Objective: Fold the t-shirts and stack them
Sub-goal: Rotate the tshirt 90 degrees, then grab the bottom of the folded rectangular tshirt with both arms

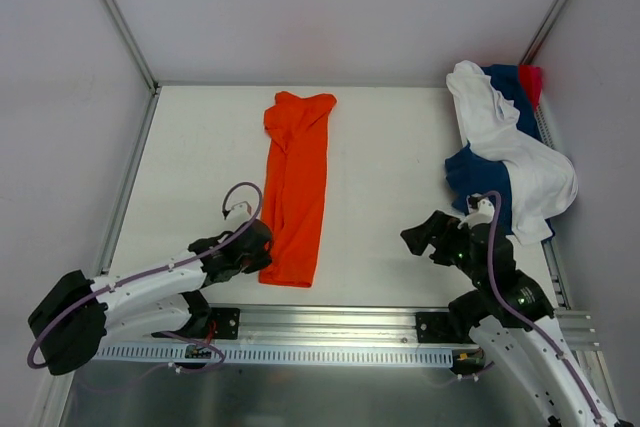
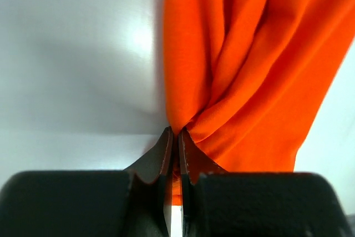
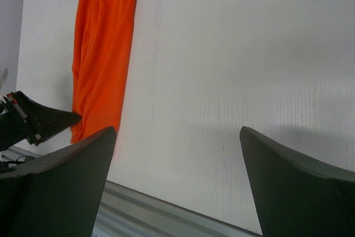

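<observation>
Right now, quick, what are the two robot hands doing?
Left gripper: shut on the orange t-shirt.
Right gripper: open, holding nothing.

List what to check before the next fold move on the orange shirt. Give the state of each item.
1. Left gripper shut on the orange t-shirt: ok, cloth is pinched at its left edge near the near end.
2. Shirt already narrowed into a long strip: ok, though it is puckered at the grip.
3. Number of layers in the pinch: cannot tell.
4. Right gripper open and holding nothing: ok.
5. Right side of the near end held as well: not ok, the right gripper is apart from the shirt.
6. White t-shirt, navy t-shirt and red-pink t-shirt apart from the strip: ok, heaped at the far right corner.
</observation>
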Motion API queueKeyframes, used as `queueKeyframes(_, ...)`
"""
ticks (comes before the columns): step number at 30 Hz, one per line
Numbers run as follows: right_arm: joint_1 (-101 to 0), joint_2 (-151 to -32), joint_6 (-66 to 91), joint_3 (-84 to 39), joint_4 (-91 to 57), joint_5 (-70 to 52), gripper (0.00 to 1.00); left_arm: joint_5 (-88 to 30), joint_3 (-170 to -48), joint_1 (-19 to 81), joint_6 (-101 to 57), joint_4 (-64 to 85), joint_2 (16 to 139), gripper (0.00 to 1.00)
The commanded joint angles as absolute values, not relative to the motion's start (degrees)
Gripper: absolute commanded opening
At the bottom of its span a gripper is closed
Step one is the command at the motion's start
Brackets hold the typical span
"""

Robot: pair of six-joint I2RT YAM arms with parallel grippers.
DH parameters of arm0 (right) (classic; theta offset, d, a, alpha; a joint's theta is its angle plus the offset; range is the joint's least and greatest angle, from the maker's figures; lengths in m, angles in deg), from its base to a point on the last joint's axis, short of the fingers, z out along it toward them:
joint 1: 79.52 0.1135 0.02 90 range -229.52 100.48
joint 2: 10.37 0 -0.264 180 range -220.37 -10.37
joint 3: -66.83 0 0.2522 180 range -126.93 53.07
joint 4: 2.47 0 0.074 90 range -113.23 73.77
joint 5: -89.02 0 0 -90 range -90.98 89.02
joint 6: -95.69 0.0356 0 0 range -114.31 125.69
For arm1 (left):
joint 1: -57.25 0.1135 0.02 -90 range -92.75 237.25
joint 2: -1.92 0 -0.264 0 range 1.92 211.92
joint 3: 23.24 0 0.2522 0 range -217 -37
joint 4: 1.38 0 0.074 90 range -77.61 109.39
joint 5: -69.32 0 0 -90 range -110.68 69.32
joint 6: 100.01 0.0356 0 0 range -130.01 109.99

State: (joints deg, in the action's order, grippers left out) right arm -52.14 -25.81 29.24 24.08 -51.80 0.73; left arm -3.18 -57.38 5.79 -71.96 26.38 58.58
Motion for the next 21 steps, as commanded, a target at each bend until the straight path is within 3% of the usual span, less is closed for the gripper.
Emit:
queueKeyframes(1,-51.13,-27.24,31.70,26.96,-45.94,-3.70,0.99,0.95,-58.45,13.01,-65.22,35.94,55.45,0.00)
queueKeyframes(5,-47.72,-32.77,31.97,29.07,-41.64,-3.36,0.99,0.24,-58.44,16.74,-61.69,35.85,52.20,0.00)
queueKeyframes(6,-46.92,-37.13,30.84,28.82,-41.37,-2.92,0.99,0.50,-58.71,16.74,-61.25,35.85,52.02,0.17)
queueKeyframes(8,-44.81,-41.99,28.38,24.70,-42.76,-1.34,0.99,0.24,-59.58,16.74,-59.67,35.85,51.84,0.68)
queueKeyframes(9,-44.54,-46.62,25.58,22.25,-44.25,2.58,0.99,0.24,-59.94,16.74,-58.71,35.85,51.75,0.99)
queueKeyframes(14,-44.27,-54.92,20.89,9.06,-49.09,6.23,0.99,-0.37,-63.45,16.74,-55.71,35.77,49.22,0.99)
queueKeyframes(17,-43.05,-58.44,24.75,10.60,-44.98,1.76,1.00,-0.64,-65.03,16.74,-54.39,35.85,47.10,0.99)
queueKeyframes(19,-39.46,-60.46,28.61,13.15,-40.86,0.51,0.99,-1.69,-65.30,16.74,-53.78,35.77,46.22,0.99)
queueKeyframes(21,-29.37,-65.02,34.32,15.19,-35.49,7.16,0.99,-2.92,-65.13,16.74,-53.77,35.85,45.25,0.99)
